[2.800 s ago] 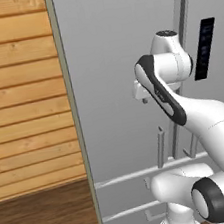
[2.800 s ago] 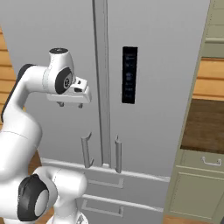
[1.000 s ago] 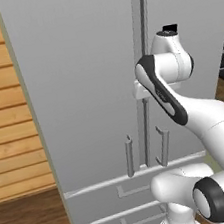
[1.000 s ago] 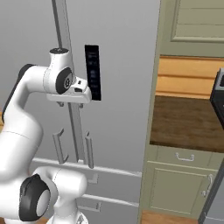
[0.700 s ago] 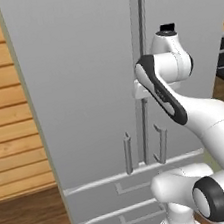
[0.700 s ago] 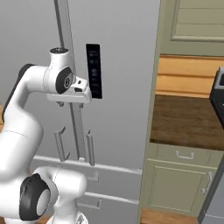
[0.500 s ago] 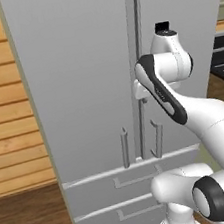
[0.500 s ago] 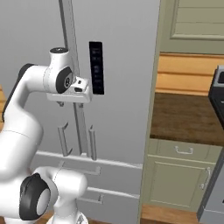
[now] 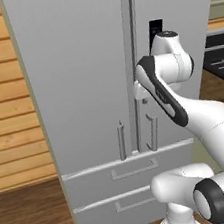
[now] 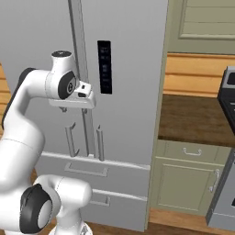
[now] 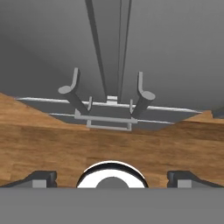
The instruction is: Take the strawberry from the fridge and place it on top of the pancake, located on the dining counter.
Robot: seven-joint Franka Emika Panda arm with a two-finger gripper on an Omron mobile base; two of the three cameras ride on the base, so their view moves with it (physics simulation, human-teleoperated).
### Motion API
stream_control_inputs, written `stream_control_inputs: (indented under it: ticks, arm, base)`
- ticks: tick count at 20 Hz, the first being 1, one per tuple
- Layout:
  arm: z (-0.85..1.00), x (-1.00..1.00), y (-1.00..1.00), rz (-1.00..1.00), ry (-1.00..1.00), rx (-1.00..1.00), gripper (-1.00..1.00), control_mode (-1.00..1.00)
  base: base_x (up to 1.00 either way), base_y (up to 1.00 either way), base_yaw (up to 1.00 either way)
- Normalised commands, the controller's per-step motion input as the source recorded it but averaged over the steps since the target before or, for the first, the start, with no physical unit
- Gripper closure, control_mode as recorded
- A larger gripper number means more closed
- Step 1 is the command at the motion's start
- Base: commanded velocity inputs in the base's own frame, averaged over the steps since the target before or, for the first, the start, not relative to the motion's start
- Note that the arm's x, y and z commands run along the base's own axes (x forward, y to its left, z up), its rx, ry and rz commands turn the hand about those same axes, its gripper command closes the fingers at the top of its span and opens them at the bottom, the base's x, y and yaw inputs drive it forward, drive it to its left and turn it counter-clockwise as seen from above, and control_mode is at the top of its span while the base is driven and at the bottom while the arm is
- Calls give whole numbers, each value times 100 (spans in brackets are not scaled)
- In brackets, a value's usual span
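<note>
Pincer (image 11: 112,178) spread wide at bottom of hand view, gripping nothing; fridge (image 9: 80,88) shut, 2 bar handles (image 11: 72,94) mid-frame ahead.

Evenly and brightly lit, flat rendered look, sharp throughout. Soft shading down the fridge (image 9: 84,77) door seam; darker, dimmer toward its top in the hand view.

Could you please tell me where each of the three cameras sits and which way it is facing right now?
Left base view: behind the arm's left, facing the closed fridge; the arm rises at lower right.
Right base view: behind its right, facing the fridge's black panel and green cabinets; the arm rises at left.
Hand view: on the hand, looking down the doors at the bar handles; the open gripper shows below.
Shared: fridge doors, handles.
</note>
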Motion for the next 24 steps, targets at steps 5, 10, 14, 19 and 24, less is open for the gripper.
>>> stream_control_inputs:
  ticks: [5,10,14,19,24]
  arm:
    - [0,0,0,0,0,0,-100,100]
    - [0,0,0,0,0,0,-100,100]
    - [-42,0,-6,0,-7,0,-100,-100]
    - [-69,15,-24,1,-9,4,-100,-100]
    - [-70,52,-29,0,-6,4,-100,-100]
  base:
    - [-55,0,0]
    - [-16,0,0]
    - [0,0,0]
    - [0,0,0]
    - [0,0,0]
